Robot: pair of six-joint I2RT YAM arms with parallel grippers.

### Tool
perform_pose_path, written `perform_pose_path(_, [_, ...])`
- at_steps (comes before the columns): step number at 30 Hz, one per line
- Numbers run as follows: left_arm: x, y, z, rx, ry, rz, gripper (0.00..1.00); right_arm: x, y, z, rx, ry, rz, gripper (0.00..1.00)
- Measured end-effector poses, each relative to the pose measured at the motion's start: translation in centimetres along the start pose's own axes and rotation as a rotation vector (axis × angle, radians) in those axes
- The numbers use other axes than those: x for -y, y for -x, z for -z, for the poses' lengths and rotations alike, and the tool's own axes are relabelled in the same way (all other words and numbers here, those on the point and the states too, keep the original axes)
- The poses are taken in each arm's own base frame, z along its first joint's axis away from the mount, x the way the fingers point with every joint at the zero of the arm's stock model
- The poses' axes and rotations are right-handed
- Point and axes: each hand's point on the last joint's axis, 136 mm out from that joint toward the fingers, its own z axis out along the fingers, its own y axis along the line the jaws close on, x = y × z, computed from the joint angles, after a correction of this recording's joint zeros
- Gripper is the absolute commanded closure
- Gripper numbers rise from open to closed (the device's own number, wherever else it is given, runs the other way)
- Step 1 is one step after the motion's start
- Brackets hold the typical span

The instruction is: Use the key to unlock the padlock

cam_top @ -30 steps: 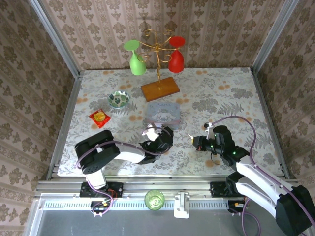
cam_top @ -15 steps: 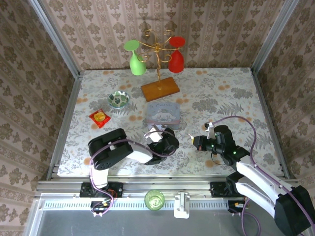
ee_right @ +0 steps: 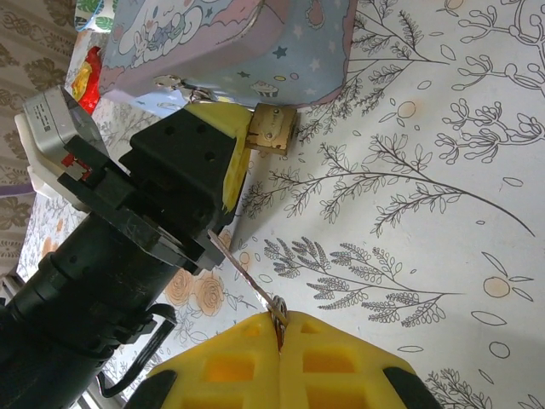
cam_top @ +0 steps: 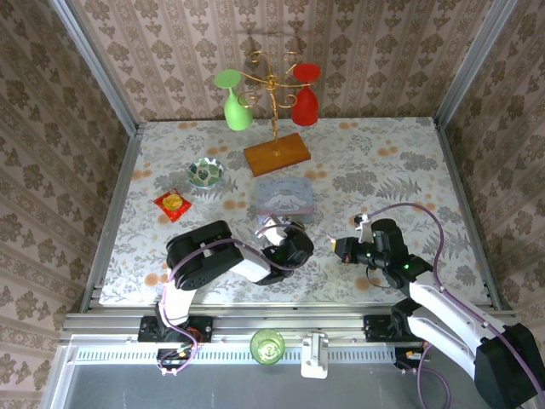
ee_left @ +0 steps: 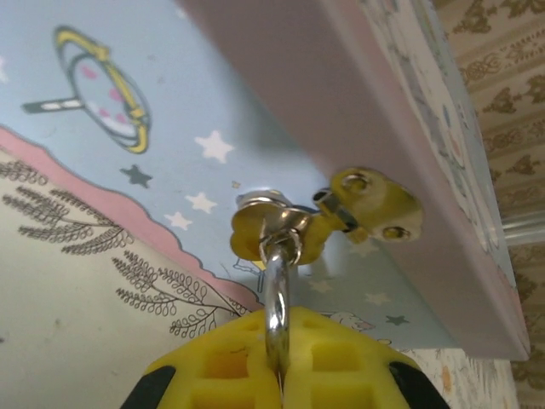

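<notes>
Brass padlock (ee_right: 274, 129) is steadied by left jaws closed on its shackle (ee_left: 275, 290); right jaws grip key (ee_right: 243, 273), near but not yet aligned

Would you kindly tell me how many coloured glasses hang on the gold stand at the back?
2. A green glass hangs upside down on the left of the stand, a red glass on its right. None appears hidden.

A pale blue cartoon tin (cam_top: 282, 195) sits mid-table on the floral cloth (cam_top: 383, 170). At its 12 o'clock stands a wooden-based rack (cam_top: 276, 154) (hung with a green glass (cam_top: 238, 108) and a red glass (cam_top: 305, 100)). A glass bowl (cam_top: 205, 173) lies at 10 o'clock and a red packet (cam_top: 173, 204) at 9 o'clock.
</notes>
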Motion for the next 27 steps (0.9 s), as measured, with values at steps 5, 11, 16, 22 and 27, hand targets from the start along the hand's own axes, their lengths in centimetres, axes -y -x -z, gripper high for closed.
perform_pose_path(5, [-0.1,0.1,0.3,-0.043,-0.004,-0.002,1.00,0.2,0.0,-0.5,-0.008,0.000,-0.005,1.00])
perform_pose_path(11, [-0.5,0.1,1.5,-0.157,-0.034,-0.008,1.00,0.8,-1.2,-1.9,-0.080,0.003,-0.033,1.00])
perform_pose_path(16, [-1.0,0.4,2.5,-0.224,-0.072,0.018,0.99,1.0,-2.5,-3.3,-0.180,0.021,-0.071,1.00])
perform_pose_path(22, [-1.4,0.8,3.1,-0.277,-0.070,0.010,0.97,0.9,-2.8,-5.0,-0.232,0.050,-0.113,1.00])
perform_pose_path(27, [-2.3,1.3,3.6,-0.289,-0.012,-0.053,0.92,0.5,-2.0,-5.2,-0.216,0.061,-0.107,1.00])
